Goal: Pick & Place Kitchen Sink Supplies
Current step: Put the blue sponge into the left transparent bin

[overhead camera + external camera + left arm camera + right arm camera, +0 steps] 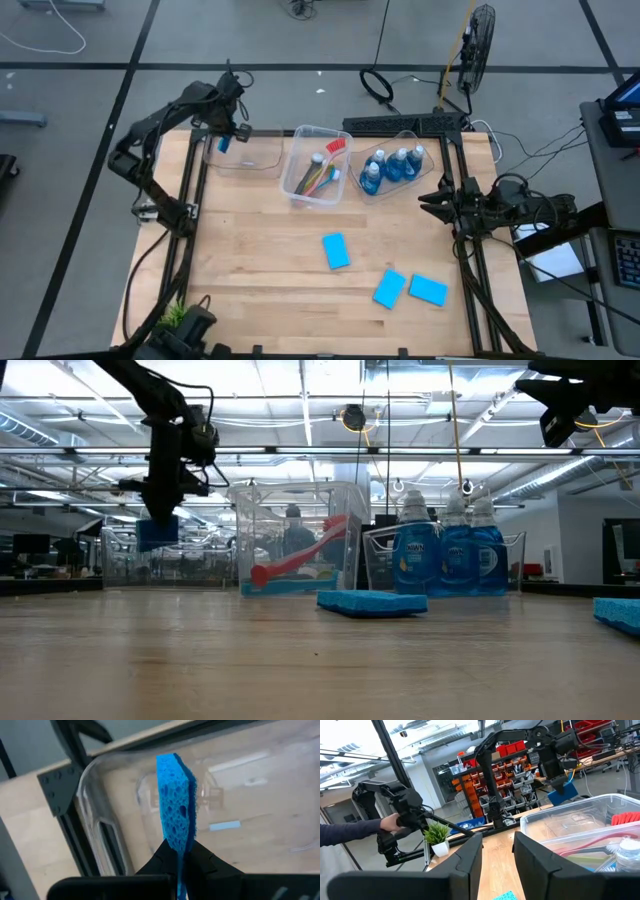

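Note:
My left gripper (226,138) hangs above the empty clear bin (246,156) at the far left, shut on a blue sponge (176,800). The sponge also shows in the low view (158,532), well above the table. Three more blue sponges lie flat on the table (336,251) (389,288) (428,290). Brushes with red, yellow and blue handles (322,170) lean inside the middle bin. Several bottles of blue liquid (394,166) stand in the right bin. My right gripper (432,201) waits open near the table's right edge, touching nothing. My left gripper pinches the sponge's upper end between its two fingers (202,859), one on each flat face. The sponge stands on edge, reaching out past the fingertips. It is lifted clear, over the bin's open top.
The three clear bins stand in a row along the far edge. A small green plant (176,314) sits at the near left corner. A person's hand (390,822) shows beyond the table in the right wrist view. Bare wood (260,260) lies between bins and sponges.

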`<action>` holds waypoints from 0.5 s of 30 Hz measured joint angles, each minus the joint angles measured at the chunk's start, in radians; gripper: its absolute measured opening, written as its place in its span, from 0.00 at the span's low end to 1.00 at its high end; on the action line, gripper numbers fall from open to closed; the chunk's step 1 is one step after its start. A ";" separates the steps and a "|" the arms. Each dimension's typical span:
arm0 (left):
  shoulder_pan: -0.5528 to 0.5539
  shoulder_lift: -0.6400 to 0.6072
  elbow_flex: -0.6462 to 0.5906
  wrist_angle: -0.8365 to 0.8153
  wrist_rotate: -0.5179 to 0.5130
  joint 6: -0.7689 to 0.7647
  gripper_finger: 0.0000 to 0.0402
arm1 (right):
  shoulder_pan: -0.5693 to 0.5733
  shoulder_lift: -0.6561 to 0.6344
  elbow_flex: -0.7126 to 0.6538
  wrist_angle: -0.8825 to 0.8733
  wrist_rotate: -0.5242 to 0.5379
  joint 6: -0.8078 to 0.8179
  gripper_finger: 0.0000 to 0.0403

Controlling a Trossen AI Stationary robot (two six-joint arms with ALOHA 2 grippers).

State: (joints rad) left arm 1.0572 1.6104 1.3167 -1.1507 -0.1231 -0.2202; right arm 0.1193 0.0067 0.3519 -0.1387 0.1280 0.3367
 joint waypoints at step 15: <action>0.037 0.080 0.000 0.001 0.044 -0.020 0.02 | 0.000 0.000 0.000 0.000 0.001 0.000 0.24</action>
State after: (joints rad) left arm 1.0946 1.6903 1.3167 -1.1502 -0.0788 -0.2402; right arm 0.1194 0.0067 0.3519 -0.1387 0.1287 0.3367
